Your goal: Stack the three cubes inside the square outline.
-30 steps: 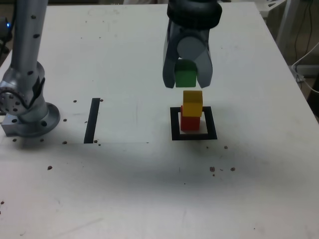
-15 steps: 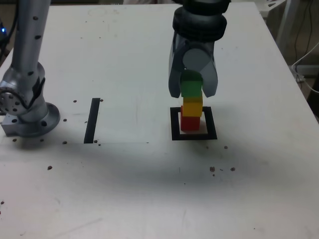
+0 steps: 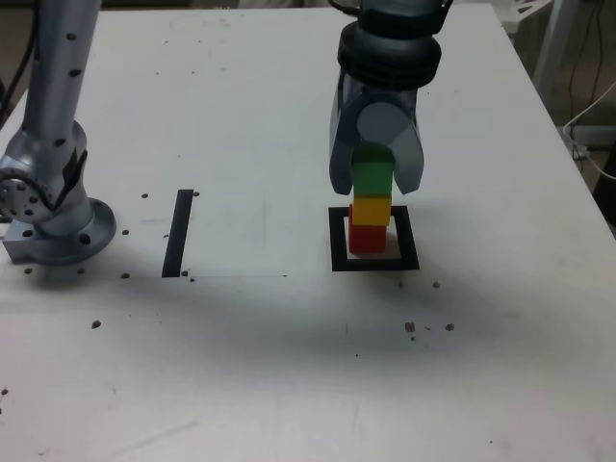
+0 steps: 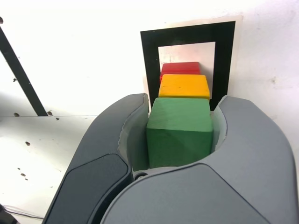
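Above the black square outline [image 3: 409,239], tool [image 3: 373,178] gripping green cube [image 3: 372,173], yellow [image 3: 372,211] and red cubes [image 3: 368,240] below

Exterior view: ours from above, facing arm and table; wrist view: ours, close over cubes [image 4: 180,133]; shared: square outline [image 3: 340,258].

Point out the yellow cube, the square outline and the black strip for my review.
yellow cube [image 4: 184,86]: wrist view, its top face
square outline [image 3: 408,239]: exterior view, its right side
black strip [image 3: 178,234]: exterior view, its middle

White tabletop [image 3: 241,356] with dark specks, white cable [image 3: 589,115] at exterior view's right
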